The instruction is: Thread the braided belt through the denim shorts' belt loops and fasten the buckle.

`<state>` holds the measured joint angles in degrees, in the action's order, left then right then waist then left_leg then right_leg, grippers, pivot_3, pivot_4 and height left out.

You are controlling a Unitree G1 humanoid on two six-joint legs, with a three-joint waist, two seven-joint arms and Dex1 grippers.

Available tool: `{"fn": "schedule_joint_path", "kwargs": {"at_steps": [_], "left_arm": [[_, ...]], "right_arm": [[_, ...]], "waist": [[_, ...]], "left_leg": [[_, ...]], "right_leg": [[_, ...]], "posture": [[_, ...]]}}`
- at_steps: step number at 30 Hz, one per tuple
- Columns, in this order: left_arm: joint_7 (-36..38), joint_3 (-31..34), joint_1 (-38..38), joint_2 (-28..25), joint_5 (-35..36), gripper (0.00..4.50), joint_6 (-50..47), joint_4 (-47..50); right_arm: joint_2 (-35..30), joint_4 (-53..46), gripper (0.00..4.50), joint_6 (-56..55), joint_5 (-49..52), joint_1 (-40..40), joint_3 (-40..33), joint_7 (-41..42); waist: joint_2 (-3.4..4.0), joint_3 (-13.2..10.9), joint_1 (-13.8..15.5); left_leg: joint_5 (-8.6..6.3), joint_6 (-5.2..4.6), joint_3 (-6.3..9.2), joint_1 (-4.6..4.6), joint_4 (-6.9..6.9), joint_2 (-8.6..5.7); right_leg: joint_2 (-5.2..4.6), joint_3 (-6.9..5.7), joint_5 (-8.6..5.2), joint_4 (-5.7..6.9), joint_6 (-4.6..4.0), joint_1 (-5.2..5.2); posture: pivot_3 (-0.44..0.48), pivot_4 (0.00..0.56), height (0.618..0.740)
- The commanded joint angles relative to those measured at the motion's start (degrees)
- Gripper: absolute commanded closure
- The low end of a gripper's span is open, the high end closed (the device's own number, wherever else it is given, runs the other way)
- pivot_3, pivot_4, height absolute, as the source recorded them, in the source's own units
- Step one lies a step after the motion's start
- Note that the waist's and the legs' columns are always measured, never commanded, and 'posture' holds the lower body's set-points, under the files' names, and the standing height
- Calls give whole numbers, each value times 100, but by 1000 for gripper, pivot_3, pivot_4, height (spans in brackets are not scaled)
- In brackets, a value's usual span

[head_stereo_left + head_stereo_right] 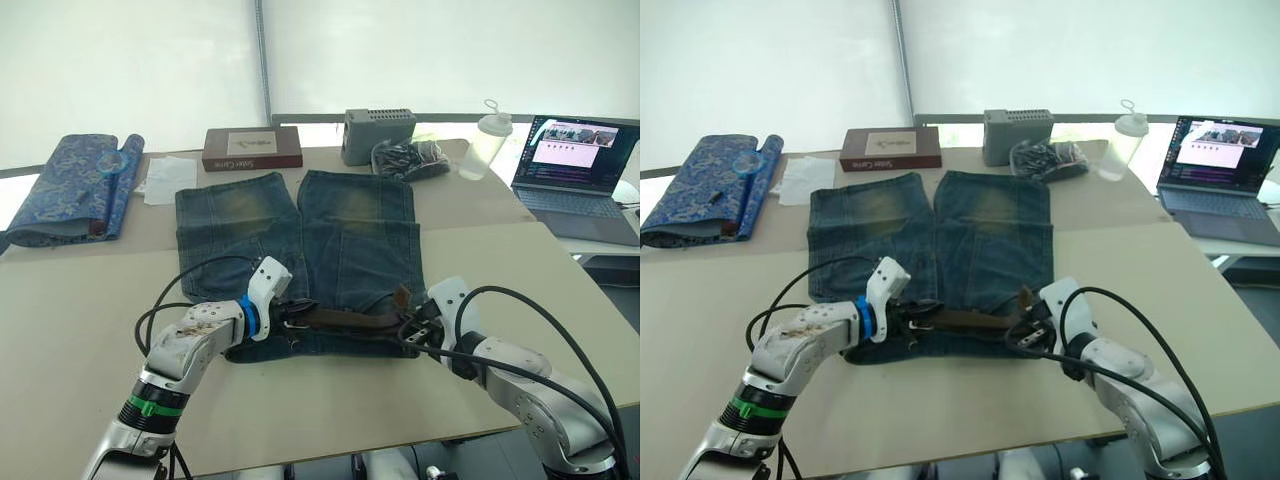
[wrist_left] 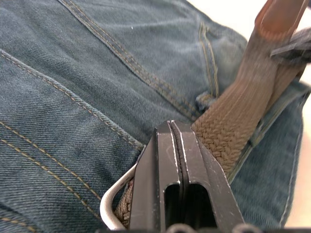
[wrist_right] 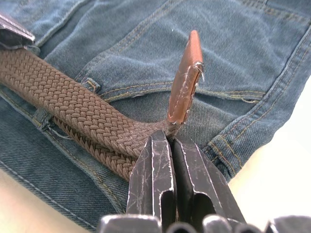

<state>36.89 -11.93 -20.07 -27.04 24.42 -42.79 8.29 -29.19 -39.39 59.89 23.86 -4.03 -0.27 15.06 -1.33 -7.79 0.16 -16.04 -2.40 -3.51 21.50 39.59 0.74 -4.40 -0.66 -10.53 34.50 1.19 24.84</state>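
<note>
Currently, belt (image 1: 345,320) lies along the shorts' (image 1: 300,250) waistband on the counter (image 1: 80,300). Left gripper (image 2: 176,141) pinches the buckle (image 2: 112,204) end, right gripper (image 3: 171,141) the tip. Fastening step; next, likely feed tip into buckle.

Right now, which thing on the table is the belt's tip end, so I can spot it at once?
Start at the denim shorts spread mid-table and go to their near edge. The braided belt runs there between both grippers. Its tip stands up at the right gripper: a smooth reddish-brown tab, unlike the woven strap.
</note>
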Motion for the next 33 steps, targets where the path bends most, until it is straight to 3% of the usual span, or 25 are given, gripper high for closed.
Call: {"fn": "schedule_joint_path", "kwargs": {"at_steps": [1, 7, 9, 11, 14, 17, 22, 27, 33], "left_arm": [[-94, -527, 661, -321, -762, 4470, 90, -860], [-159, -325, 1147, -155, -1059, 4470, 1394, -1303], [-138, 524, 1194, 300, -161, 4470, 1408, -990], [-551, 1907, 873, 877, 1679, 4470, 568, -590], [-909, 2995, 483, 884, 3107, 4470, -328, -588], [-1255, 3650, 151, 702, 3858, 4470, -774, -725], [-733, 2765, 324, 329, 3373, 4470, -974, -28], [-185, 1411, 600, 101, 2235, 4470, -395, 504], [-62, 715, 694, 86, 1283, 4470, 194, 481]], "right_arm": [[11, -125, 4500, -14, -38, -81, -94, -30], [133, -15, 4500, -49, -67, -251, -114, -59], [146, 43, 4500, -96, -97, -330, -105, -52], [155, 84, 4500, -152, -108, -410, -106, -41], [207, 118, 4500, -218, -51, -474, -132, 6], [263, 175, 4500, -264, -21, -515, -115, 36], [293, 270, 4500, -340, -63, -564, -21, 97], [303, 307, 4500, -388, -114, -617, 22, 145], [277, 200, 4500, -346, -135, -543, -31, 145]], "waist": [[10, 11, -8], [57, 77, -39], [75, 84, -45], [77, 65, -51], [-25, -12, -77], [-46, -24, -80], [-45, -25, -63], [-46, -25, -30], [-44, -26, -3]], "left_leg": [[-2, 3, -1, -19, -9, 0], [-7, 12, -2, -104, -77, 5], [-7, 12, -3, -115, -87, 9], [-6, 12, -2, -109, -88, 11], [-2, 12, 13, -44, -75, 19], [8, 24, 18, 32, -59, 10], [-12, -8, 12, 55, -59, -45], [-29, -36, 14, 72, -59, -91], [-32, -41, 17, 69, -60, -88]], "right_leg": [[0, 1, -6, -1, -5, -13], [1, 0, -31, -35, -16, -73], [0, 4, -32, -34, -18, -77], [4, 2, -34, -30, -20, -69], [21, -8, -17, -5, 8, -8], [29, -3, -7, 19, 15, 60], [-27, 6, 6, -3, 2, 61], [-75, -4, 19, -47, 42, 52], [-73, -10, 15, -46, 36, 51]], "posture": [[0, 150, 740], [0, 150, 740], [0, 150, 740], [0, 150, 740], [0, 150, 740], [0, 150, 740], [0, 150, 740], [0, 150, 740], [0, 150, 740]]}}
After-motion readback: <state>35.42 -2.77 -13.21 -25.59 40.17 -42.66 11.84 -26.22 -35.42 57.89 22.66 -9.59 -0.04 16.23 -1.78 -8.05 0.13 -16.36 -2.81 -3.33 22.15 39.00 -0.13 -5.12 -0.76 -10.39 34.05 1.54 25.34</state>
